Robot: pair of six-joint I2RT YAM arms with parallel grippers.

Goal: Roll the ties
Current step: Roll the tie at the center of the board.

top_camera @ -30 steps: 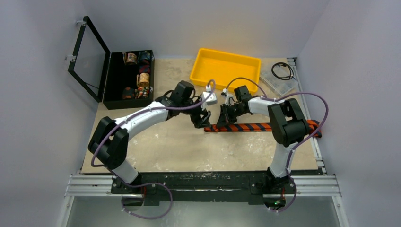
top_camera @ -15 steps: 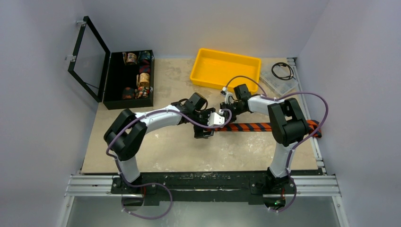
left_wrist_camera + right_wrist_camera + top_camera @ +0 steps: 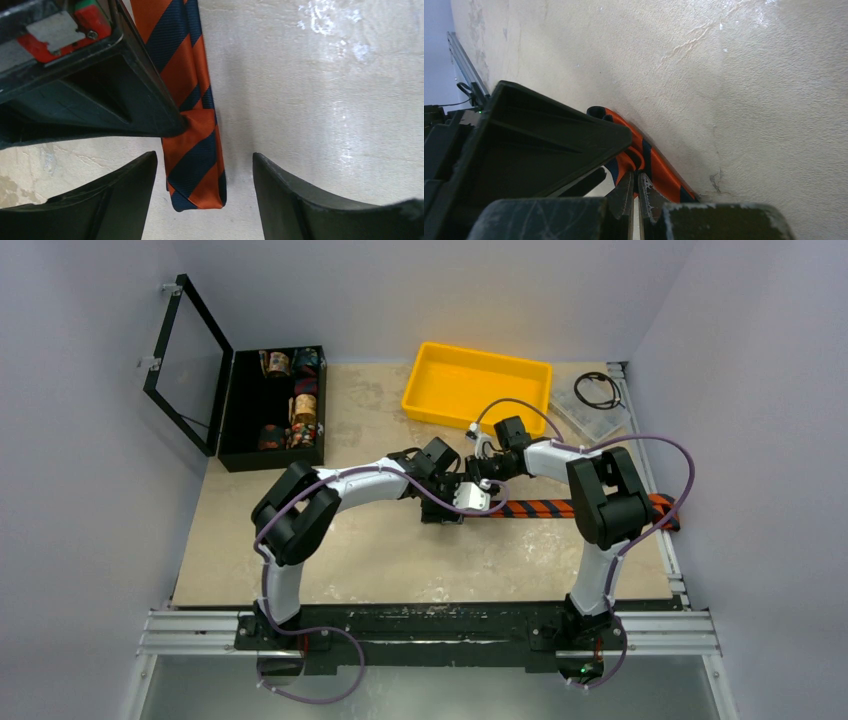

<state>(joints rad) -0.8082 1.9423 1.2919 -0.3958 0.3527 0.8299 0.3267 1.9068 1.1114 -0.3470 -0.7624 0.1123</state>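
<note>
The tie (image 3: 560,508) is orange-red with navy diagonal stripes and lies flat across the table's right half. Its folded left end (image 3: 195,170) sits between the fingers of my left gripper (image 3: 202,200), which is open and straddles it without touching. My left gripper (image 3: 443,518) is low over that end in the top view. My right gripper (image 3: 634,182) is shut on a raised fold of the tie (image 3: 659,170), just behind the end. In the top view my right gripper (image 3: 478,486) stands right beside the left one.
A black case (image 3: 240,410) with its lid up stands at the back left and holds several patterned fabric rolls. A yellow tray (image 3: 475,385) is at the back centre. A clear box with a black cable (image 3: 595,400) lies at the back right.
My left arm has come down, from above the tie's end to straddling it. Its jaws widened, then narrowed a little. My right gripper has kept its pinch in place.
</note>
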